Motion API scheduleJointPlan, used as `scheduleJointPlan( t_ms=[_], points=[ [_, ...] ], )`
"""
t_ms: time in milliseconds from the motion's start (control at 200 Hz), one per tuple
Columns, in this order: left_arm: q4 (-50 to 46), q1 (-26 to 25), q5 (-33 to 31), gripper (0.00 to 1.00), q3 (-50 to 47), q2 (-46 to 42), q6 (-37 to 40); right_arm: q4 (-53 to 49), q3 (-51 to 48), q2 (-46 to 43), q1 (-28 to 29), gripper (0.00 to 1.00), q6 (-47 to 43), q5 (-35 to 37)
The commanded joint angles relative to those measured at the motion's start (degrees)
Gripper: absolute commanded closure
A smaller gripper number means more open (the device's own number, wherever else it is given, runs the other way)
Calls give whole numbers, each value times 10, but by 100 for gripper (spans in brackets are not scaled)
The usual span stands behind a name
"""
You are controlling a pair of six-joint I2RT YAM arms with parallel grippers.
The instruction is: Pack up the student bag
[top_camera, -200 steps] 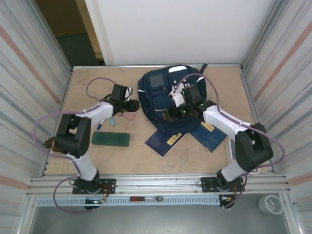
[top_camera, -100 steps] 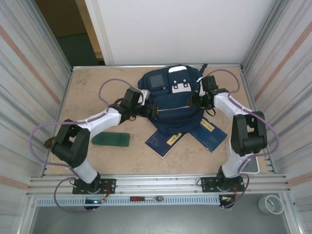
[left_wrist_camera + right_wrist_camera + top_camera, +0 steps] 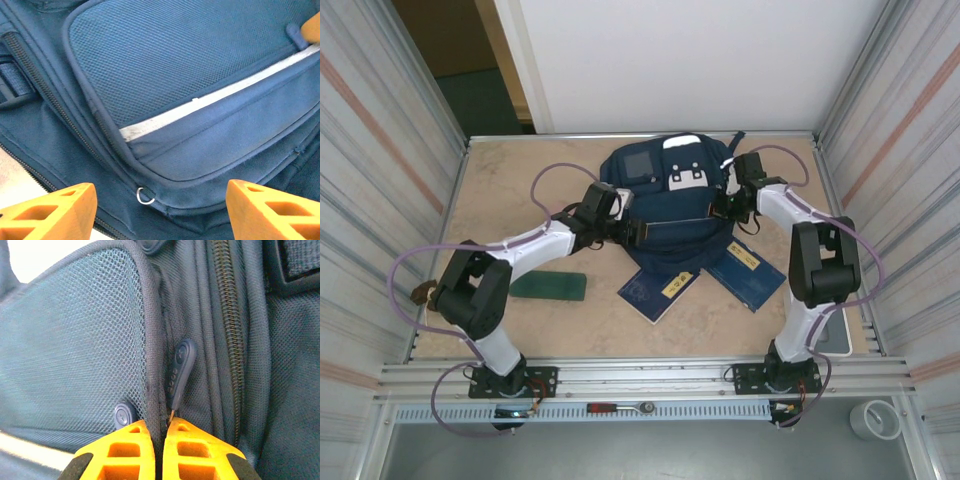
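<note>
Opening the student bag [image 3: 670,215]: right hand [image 3: 159,422] pinches the fabric edge [image 3: 181,367], left hand [image 3: 157,194] gapes wide; next, drag it open.

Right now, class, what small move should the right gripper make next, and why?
Probably lift the pinched edge to open the bag's mouth: the right gripper is shut on the bag's fabric edge, and the student bag looks unzipped but not yet open.

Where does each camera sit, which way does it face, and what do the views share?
Top external: above and behind the bases, looking down on the table, left arm, right arm and student bag.
Left wrist: facing the bag's mesh pocket past the open left gripper.
Right wrist: facing the bag's side, right gripper shut on the fabric edge.
Shared: every view holds the bag.
</note>
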Motion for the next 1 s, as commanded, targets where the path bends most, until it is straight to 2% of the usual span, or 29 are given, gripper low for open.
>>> scheduleJointPlan(
  t_ms=[0, 75, 195, 381, 556, 691, 847, 992],
  points=[
    [7, -3, -14, 29, -1, -61, 79, 93, 5, -91, -21, 100, 99, -157],
    [14, -6, -15, 27, 1, -84, 135, 152, 4, -114, -30, 100, 164, -209],
    [21, -20, -36, 20, 14, -100, 217, 195, 14, -118, -31, 100, 224, -234],
    [-13, -44, -64, 14, 75, -60, 305, 272, 14, -92, -30, 100, 309, -269],
    [-45, -52, -76, 11, 132, -5, 348, 272, 26, -69, -23, 100, 316, -282],
    [-64, -53, -46, 10, 152, 20, 368, 268, 28, -58, -24, 100, 316, -290],
    [-52, -54, -33, 6, 132, -4, 362, 243, 49, -28, -26, 100, 298, -304],
    [-36, -59, -29, 6, 79, -64, 381, 239, 65, -5, -23, 100, 300, -318]
  ],
)
